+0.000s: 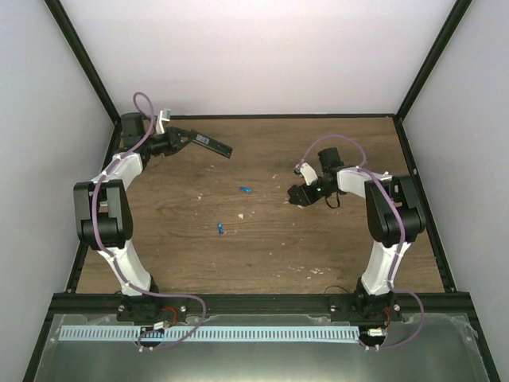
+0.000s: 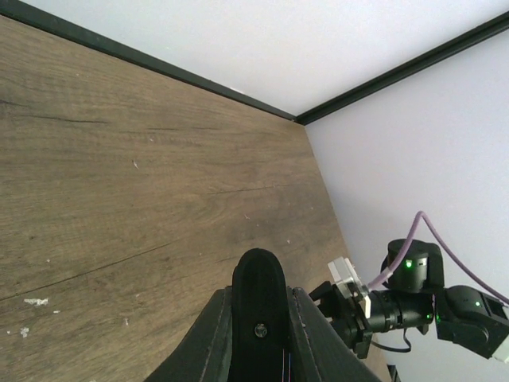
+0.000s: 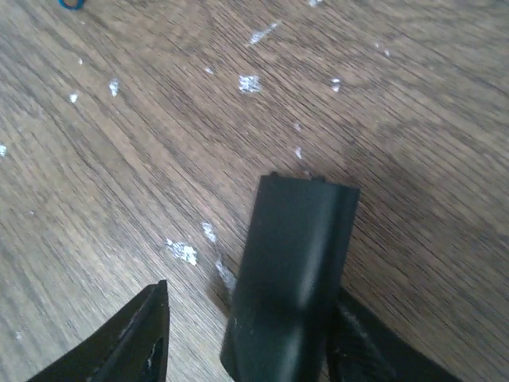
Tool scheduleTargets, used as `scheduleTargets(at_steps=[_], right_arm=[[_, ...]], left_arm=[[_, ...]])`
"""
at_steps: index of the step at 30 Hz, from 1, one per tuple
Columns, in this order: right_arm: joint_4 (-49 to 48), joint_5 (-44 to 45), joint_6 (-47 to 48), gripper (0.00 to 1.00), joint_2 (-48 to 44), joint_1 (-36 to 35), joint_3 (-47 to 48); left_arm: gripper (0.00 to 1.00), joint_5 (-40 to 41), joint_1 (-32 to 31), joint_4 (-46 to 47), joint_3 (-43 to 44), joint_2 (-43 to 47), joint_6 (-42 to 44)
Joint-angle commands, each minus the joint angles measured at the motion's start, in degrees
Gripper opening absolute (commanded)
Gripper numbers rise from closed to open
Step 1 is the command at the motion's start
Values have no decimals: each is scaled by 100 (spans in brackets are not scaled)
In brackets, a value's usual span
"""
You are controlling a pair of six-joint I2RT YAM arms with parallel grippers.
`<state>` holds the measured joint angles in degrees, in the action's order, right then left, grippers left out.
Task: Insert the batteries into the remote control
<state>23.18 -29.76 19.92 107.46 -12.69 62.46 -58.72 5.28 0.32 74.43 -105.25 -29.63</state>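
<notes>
My left gripper is at the back left, shut on the remote control, a slim black bar held off the table and pointing right. In the left wrist view the remote's rounded end sticks out between the closed fingers. Two blue batteries lie on the wooden table, one mid-table and one nearer the front. My right gripper hangs low at the right, open. A small black cover piece leans against its right finger. The left finger stands apart from the cover.
The table is brown wood with white scuff marks. Black frame rails and white walls close it in at the back and sides. The right arm shows in the left wrist view. A blue speck sits at the right wrist view's top edge.
</notes>
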Motion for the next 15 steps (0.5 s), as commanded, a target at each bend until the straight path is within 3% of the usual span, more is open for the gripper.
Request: scheduleTargets(at_steps=[1, 8, 12, 15], right_arm=[[-43, 617, -95, 50, -211, 130, -255], [113, 1162, 13, 59, -533, 141, -195], [248, 1161, 99, 59, -604, 139, 71], [343, 946, 233, 53, -495, 96, 443]], left_arm=[[2, -58, 38, 39, 223, -121, 27], [2, -65, 35, 50, 321, -184, 10], [2, -74, 42, 56, 311, -185, 18], [2, -113, 35, 53, 241, -165, 31]])
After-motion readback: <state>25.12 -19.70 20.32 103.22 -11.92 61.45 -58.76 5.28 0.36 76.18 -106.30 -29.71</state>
